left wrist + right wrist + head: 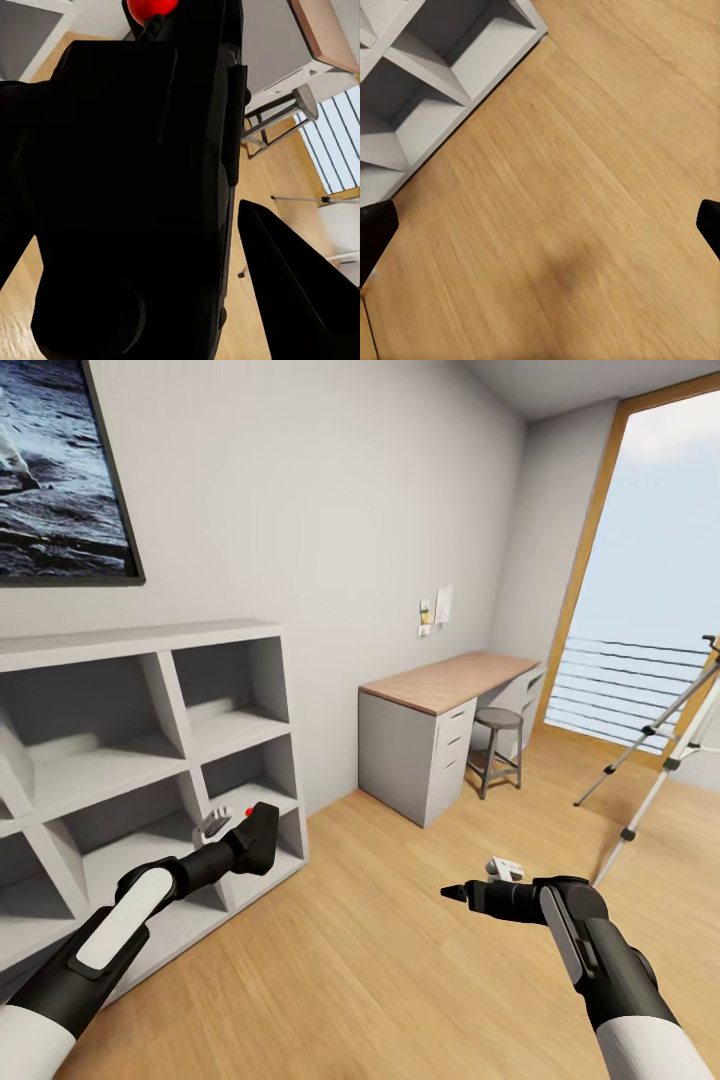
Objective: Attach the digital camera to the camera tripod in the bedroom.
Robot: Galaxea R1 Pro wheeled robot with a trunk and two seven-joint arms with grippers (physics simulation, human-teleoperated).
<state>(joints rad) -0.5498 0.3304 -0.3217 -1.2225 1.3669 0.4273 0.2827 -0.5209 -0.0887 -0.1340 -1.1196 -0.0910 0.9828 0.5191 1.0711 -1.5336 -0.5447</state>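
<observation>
Your left gripper's [262, 838] fingers [300, 292] are clamped on the digital camera [258, 836], whose black body fills the space between them in the left wrist view, its red button [152, 7] at the far end. In the head view you carry it low at the left, in front of the grey shelf unit [140, 760], red button showing beside the black body.

Your right gripper [452, 893] is held out over bare floor with nothing in it; in the right wrist view its two fingertips [375, 229] sit at opposite edges of the frame, spread wide, with only wood planks [570, 210] and a corner of the shelf unit between and beyond them.

The camera tripod [665, 745] stands at the far right of the head view, silver legs splayed on the plank floor, partly cut off by the frame edge, well apart from both of your arms. It is in front of the tall wood-framed window [640, 560] with its horizontal railing bars. Between you and the window, against the grey wall, stands the wood-topped desk [445, 685] with a round grey stool [498, 745] tucked just beside it. A dark framed picture [60, 470] hangs above the shelves.
</observation>
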